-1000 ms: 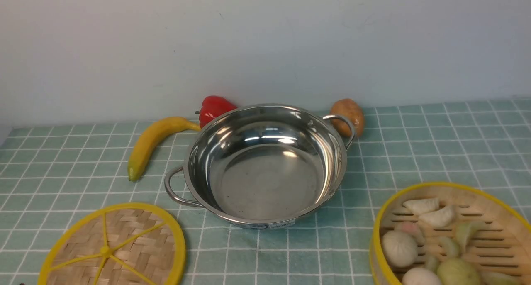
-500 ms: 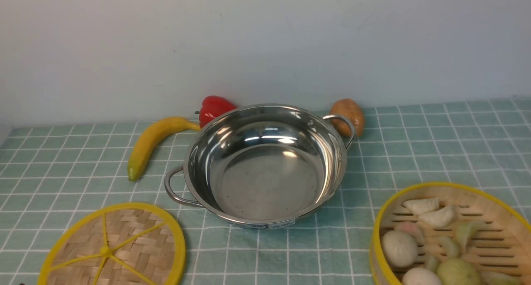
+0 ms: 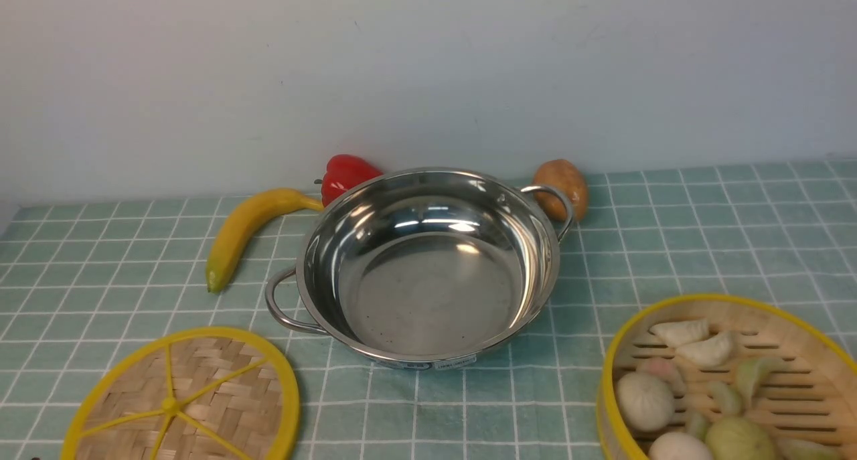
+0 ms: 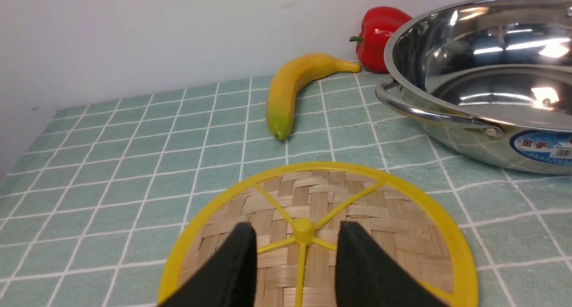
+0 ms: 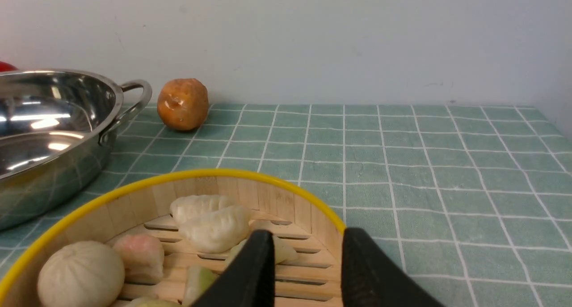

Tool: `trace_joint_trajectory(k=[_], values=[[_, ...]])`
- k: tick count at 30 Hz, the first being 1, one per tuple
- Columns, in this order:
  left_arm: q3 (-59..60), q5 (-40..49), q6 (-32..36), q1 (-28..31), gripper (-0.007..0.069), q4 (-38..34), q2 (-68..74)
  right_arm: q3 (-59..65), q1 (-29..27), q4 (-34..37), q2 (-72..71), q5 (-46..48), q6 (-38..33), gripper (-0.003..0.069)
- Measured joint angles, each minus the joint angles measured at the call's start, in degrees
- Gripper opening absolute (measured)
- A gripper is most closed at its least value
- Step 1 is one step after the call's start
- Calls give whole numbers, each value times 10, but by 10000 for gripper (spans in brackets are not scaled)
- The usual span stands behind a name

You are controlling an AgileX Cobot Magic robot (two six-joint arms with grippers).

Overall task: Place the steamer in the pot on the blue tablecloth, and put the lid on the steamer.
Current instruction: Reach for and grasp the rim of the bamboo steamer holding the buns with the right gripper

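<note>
So the left gripper (image 4: 296, 229) hangs short of the lid (image 4: 321, 195), fingers apart. The right gripper (image 5: 308, 235) is spread too, held up short of the steamer (image 5: 201, 175). On the blue tablecloth (image 3: 669, 246) the lid sits near-left and the steamer near-right. The pot (image 3: 428, 292) is further back between them, with a banana (image 3: 241, 229) to its left and a red bell pepper (image 3: 345, 172) and potato (image 3: 564, 182) behind.

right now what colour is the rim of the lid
Yellow rim on the lid; clearest in the left wrist view.
</note>
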Motion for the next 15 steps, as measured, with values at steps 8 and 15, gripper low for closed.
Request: trace_joint_trajectory(k=[8,15], values=[[0,0,0,0,243,0,0,-11,0,34,0,-95,10,240],[0,0,0,0,243,0,0,-186,0,59,-2,-48,33,240]])
